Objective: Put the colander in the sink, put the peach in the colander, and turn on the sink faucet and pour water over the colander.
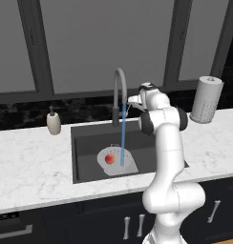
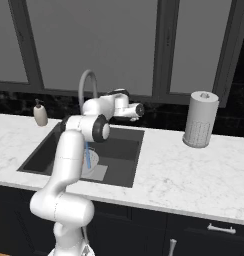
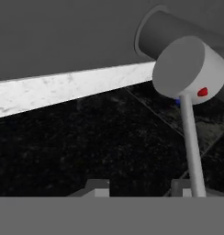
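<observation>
Marble counter surrounds the sink [image 1: 82, 157]; the colander [image 1: 117, 160] sits inside holding the peach [image 1: 109, 159], water [image 1: 123, 136] pouring from the sink faucet [image 1: 119, 93]. Every step looks done. The gripper [image 3: 140, 187] stands part-open by the lever, gripping nothing.

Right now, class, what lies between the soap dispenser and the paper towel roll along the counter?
In the left base view, between the soap dispenser and the paper towel roll lie the sink, the faucet and the robot's gripper.
</observation>
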You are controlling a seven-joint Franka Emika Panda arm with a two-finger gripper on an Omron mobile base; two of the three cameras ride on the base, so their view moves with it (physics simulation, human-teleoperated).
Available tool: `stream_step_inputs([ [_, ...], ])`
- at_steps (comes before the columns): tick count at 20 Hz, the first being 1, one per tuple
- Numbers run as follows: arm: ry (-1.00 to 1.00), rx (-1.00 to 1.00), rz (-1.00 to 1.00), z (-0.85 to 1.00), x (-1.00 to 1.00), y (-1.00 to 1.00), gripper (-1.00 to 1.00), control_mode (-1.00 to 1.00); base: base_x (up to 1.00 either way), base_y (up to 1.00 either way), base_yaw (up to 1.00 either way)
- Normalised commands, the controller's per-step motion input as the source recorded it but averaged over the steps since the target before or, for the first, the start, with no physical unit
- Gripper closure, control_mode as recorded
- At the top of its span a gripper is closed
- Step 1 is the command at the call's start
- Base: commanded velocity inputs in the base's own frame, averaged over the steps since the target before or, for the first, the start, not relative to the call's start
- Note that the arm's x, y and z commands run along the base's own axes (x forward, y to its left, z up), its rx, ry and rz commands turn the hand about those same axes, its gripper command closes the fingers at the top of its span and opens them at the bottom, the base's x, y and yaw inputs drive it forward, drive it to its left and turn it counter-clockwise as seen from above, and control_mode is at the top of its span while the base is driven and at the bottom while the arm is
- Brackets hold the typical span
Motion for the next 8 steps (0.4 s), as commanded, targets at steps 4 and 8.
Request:
stream_step_inputs([
  [4, -0.26, 0.19, 0.18, 1.00, -0.92, -0.74, 1.00, -1.00, 0.00, 0.00, 0.00],
  [8, -0.50, 0.07, 0.19, 0.79, -1.00, -0.59, 1.00, -1.00, 0.00, 0.00, 0.00],
])
